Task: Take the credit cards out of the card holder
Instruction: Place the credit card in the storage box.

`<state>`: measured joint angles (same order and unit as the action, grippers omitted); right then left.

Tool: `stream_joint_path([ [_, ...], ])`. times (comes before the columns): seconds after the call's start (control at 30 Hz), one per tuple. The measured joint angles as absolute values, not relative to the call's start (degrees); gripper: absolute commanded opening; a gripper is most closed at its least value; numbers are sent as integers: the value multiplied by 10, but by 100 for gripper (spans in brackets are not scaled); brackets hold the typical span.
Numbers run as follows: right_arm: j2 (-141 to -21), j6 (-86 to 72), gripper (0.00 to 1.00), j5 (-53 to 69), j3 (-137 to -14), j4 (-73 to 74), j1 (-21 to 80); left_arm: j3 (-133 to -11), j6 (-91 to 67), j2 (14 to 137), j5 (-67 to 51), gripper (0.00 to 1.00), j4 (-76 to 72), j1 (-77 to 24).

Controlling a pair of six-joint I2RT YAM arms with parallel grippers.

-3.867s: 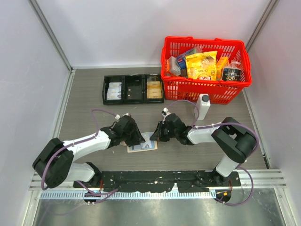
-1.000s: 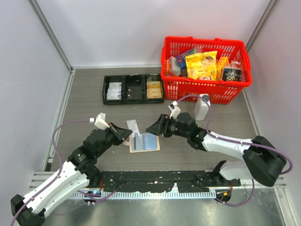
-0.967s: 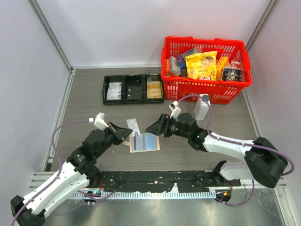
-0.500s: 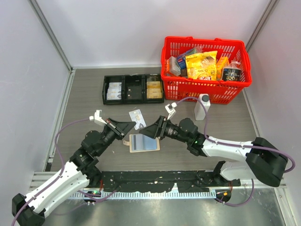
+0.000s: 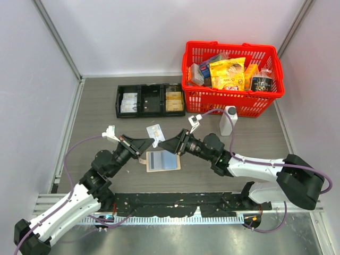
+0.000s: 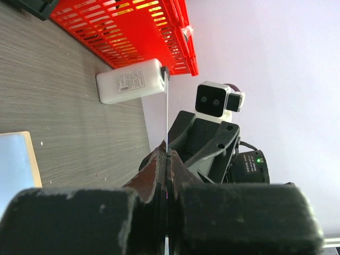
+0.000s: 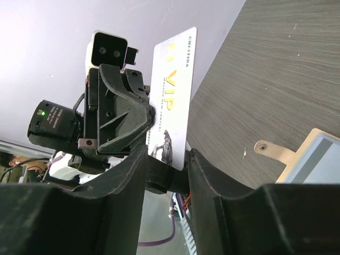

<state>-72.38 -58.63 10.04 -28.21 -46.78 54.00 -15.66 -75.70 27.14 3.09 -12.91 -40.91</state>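
The card holder [image 5: 162, 161] lies open on the table, tan with a pale blue inside. It also shows in the left wrist view [image 6: 15, 166] and in the right wrist view [image 7: 319, 154], its snap tab beside it. My left gripper [image 5: 147, 142] is shut on a white credit card [image 5: 155, 133] printed "VIP" and holds it in the air above the holder's far edge. The card is edge-on in the left wrist view [image 6: 166, 106] and face-on in the right wrist view [image 7: 172, 101]. My right gripper [image 5: 166, 146] is open, its jaws apart either side of the card's lower end.
A red basket [image 5: 231, 79] full of groceries stands at the back right, with a white bottle [image 5: 228, 120] in front of it. A black three-compartment tray [image 5: 150, 100] sits at the back middle. The two grippers face each other closely.
My left gripper has lifted the white card up and away from the holder. My right gripper has risen with it and come closer to the card.
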Motion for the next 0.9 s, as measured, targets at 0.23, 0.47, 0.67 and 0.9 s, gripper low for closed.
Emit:
stream_joint_path([
  [0.23, -721, -578, 1, 91, -282, -477, 540, -149, -761, 271, 23, 1, -133, -408],
  [0.47, -686, -549, 1, 91, -283, -422, 542, -186, -714, 267, 19, 45, -33, -409],
  [0.67, -615, -479, 1, 79, -305, -290, 541, -298, -596, 274, 38, 70, 159, -409],
  [0.9, -569, -377, 1, 95, -356, -119, 538, -414, -439, 347, 13, 75, 287, -409],
])
